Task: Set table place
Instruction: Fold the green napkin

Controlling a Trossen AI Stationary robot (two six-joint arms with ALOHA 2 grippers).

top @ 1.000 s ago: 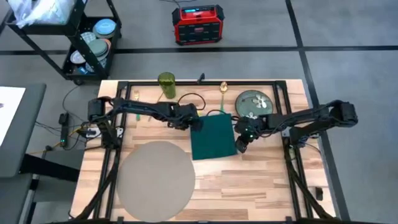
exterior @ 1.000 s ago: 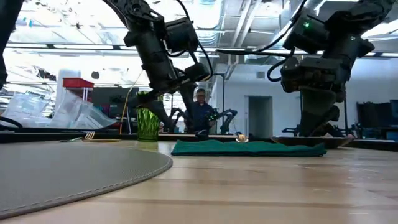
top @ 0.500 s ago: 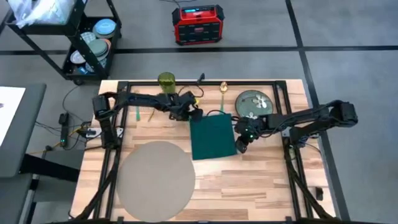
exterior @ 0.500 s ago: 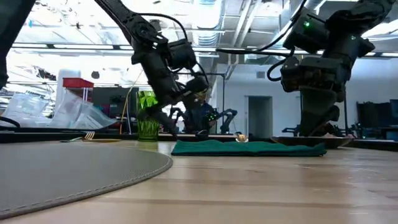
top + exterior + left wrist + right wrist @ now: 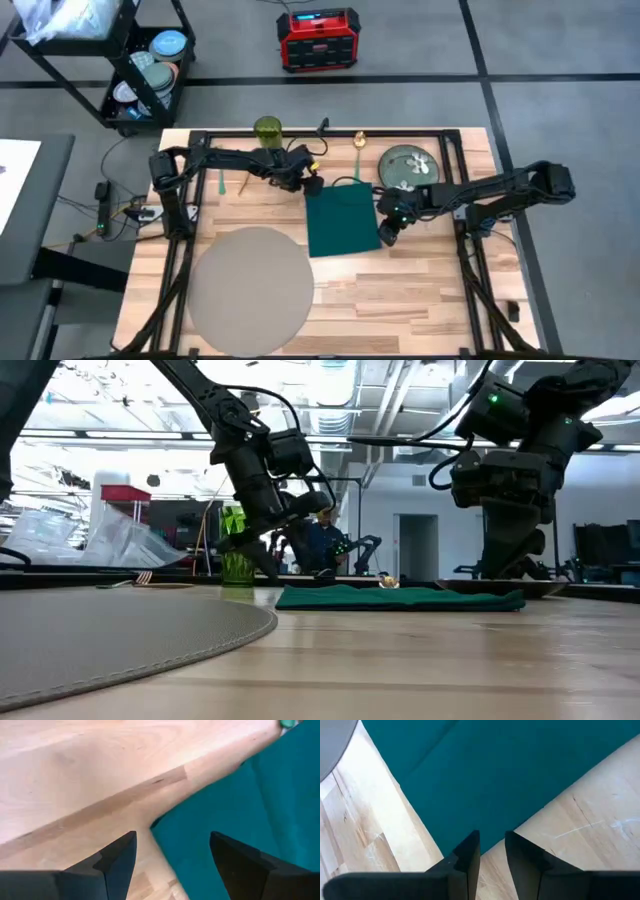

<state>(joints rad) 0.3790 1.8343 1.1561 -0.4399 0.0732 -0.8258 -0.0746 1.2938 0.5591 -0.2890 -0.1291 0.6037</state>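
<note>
Mat (image 5: pixel 251 288) lying bare; left pincer (image 5: pixel 312 187) gaping over cloth (image 5: pixel 343 222) corner; right pincer (image 5: pixel 388 232) seemingly near-closed, empty.

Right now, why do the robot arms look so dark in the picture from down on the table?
Low view: bright ceiling lights and windows behind backlight the arms, so the left claw and the right arm show as silhouettes. High view: even light, and the green cloth and round mat show plainly.
</note>
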